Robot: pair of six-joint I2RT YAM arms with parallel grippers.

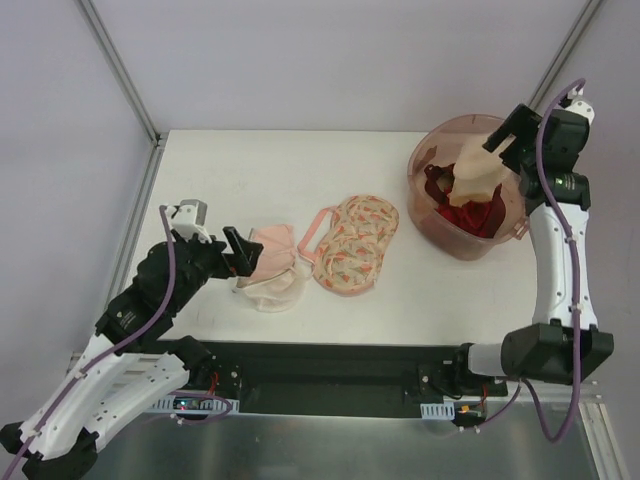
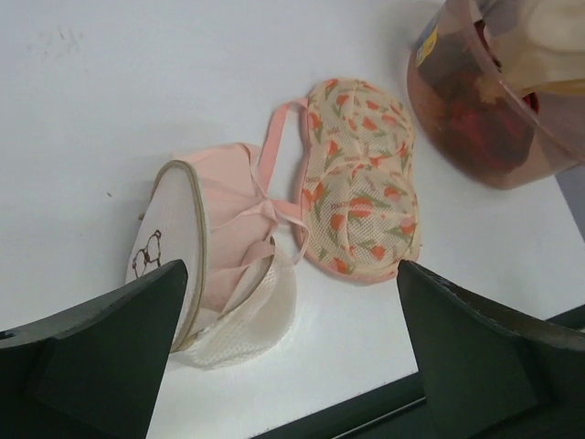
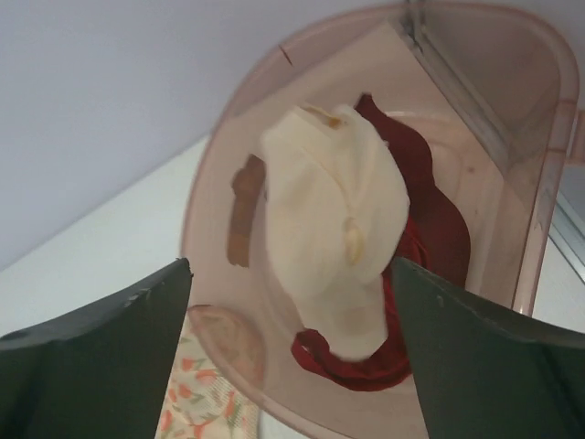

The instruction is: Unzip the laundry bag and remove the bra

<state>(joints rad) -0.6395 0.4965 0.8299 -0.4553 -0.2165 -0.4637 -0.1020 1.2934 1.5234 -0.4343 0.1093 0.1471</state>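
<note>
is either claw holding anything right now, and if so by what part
Nothing is held. The left claw is open, short of the laundry bag; the right claw is open over the pale bra in the pink basin.

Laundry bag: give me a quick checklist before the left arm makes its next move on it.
1. Laundry bag unzipped: ok, its rim gapes.
2. Bra out of the bag: not ok, partly inside.
3. Left gripper jaws open and empty: ok.
4. Floral bra free of the bra's straps: cannot tell, its pink strap overlaps them.
5. Right gripper out of the way: ok, open above the basin.
</note>
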